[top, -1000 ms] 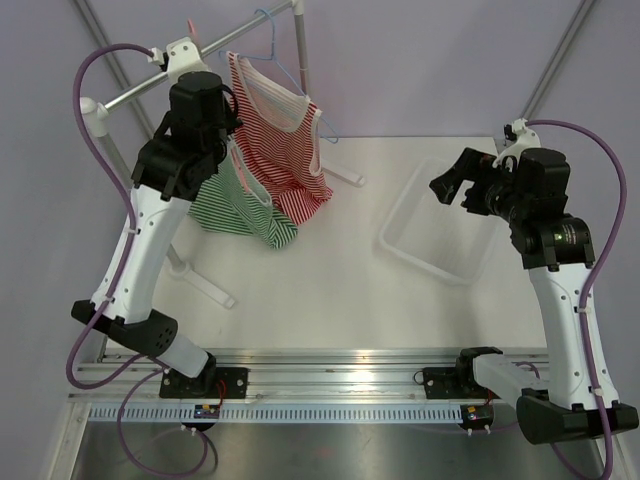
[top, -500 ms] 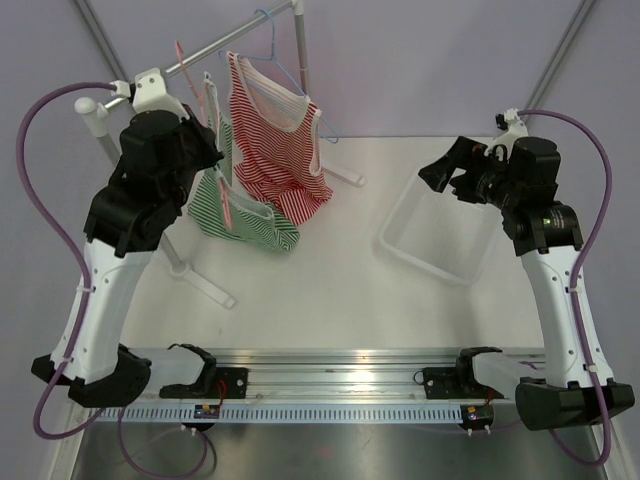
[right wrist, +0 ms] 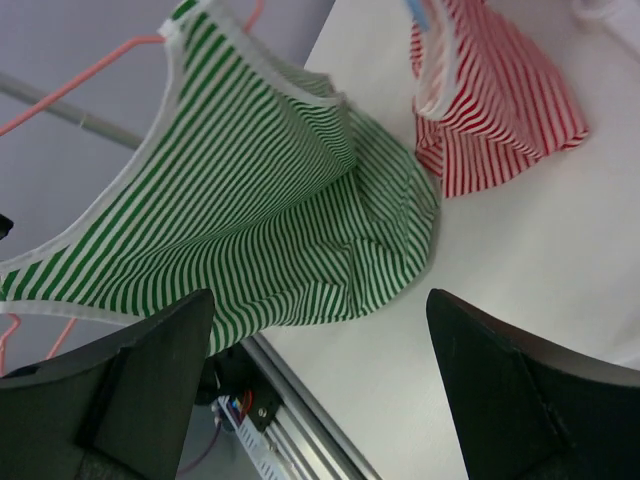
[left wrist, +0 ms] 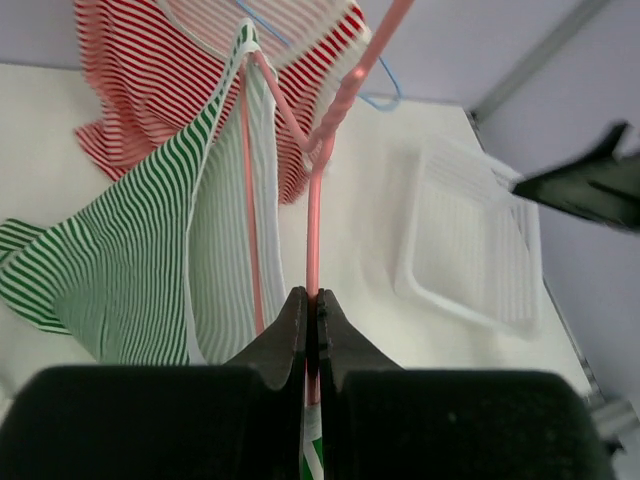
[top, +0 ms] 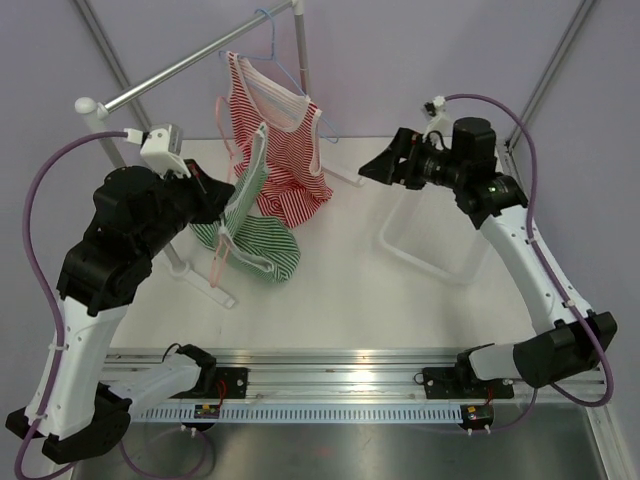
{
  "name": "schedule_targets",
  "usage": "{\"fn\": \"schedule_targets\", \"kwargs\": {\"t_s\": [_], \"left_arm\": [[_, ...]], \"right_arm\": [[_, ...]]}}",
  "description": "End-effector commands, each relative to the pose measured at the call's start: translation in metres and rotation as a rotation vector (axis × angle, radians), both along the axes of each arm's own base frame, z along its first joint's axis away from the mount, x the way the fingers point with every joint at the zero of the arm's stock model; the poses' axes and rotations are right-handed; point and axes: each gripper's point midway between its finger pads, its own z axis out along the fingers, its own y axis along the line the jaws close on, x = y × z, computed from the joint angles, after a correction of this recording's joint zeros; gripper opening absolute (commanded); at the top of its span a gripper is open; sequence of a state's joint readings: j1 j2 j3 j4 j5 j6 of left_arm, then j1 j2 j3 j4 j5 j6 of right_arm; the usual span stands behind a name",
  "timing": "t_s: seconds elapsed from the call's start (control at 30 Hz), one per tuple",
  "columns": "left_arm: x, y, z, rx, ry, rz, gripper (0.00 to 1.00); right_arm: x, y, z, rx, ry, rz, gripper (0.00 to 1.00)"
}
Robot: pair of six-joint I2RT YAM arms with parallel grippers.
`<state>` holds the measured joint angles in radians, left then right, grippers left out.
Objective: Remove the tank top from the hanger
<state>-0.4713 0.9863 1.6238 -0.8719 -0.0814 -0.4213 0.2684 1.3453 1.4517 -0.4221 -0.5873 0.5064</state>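
Left wrist view: my left claw (left wrist: 310,305) is clamped tight on the pink hanger (left wrist: 313,230) wire. The green striped tank top (left wrist: 130,270) hangs on that hanger, just beside the red striped top (top: 285,130) on the rail (top: 170,75). My left arm (top: 100,270) is folded high, wrist pointing right. My right claw (right wrist: 318,300) is spread wide, gripping nothing, aimed at the green striped tank top. My right arm (top: 525,250) reaches left over the white bin (top: 440,240).

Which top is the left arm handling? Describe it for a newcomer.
Find the garment rail, back left of the table. In front of it the left gripper pinches a pink hanger carrying the green-striped tank top; the red-striped top beside it hangs on a blue hanger.
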Motion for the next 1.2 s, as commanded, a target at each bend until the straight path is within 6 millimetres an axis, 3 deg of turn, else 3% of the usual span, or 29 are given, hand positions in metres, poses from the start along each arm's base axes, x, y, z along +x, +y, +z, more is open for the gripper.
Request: {"fn": "schedule_targets", "kwargs": {"t_s": [0.0,0.1,0.23,0.37,0.8,0.93,1.0,1.17], "left_arm": [[-0.028,-0.041,-0.007,-0.027,-0.001,-0.291,0.00],[-0.047,-0.062,-0.010,-0.078,0.007,-0.451,0.00],[-0.060,-0.079,-0.008,-0.140,0.006,-0.575,0.00],[-0.061,-0.085,-0.007,-0.175,0.015,-0.593,0.00],[-0.045,-0.089,0.001,-0.198,-0.007,-0.561,0.00],[-0.041,-0.086,-0.006,-0.164,0.010,-0.541,0.00],[-0.037,-0.084,-0.007,-0.145,0.008,-0.522,0.00],[-0.038,-0.086,-0.003,-0.150,0.000,-0.538,0.00]], "right_arm": [[-0.010,0.049,0.029,0.045,-0.102,0.111,0.95],[-0.014,0.078,0.029,0.071,-0.115,0.147,0.93],[-0.012,0.102,0.023,0.044,-0.127,0.171,0.85],[-0.007,0.109,0.013,0.020,-0.111,0.180,0.81],[-0.007,0.097,-0.007,-0.053,-0.115,0.136,0.75],[-0.004,0.092,-0.005,-0.058,-0.133,0.100,0.76],[-0.003,0.091,-0.004,-0.060,-0.136,0.093,0.82],[0.001,0.092,-0.011,-0.061,-0.128,0.085,0.81]]}}
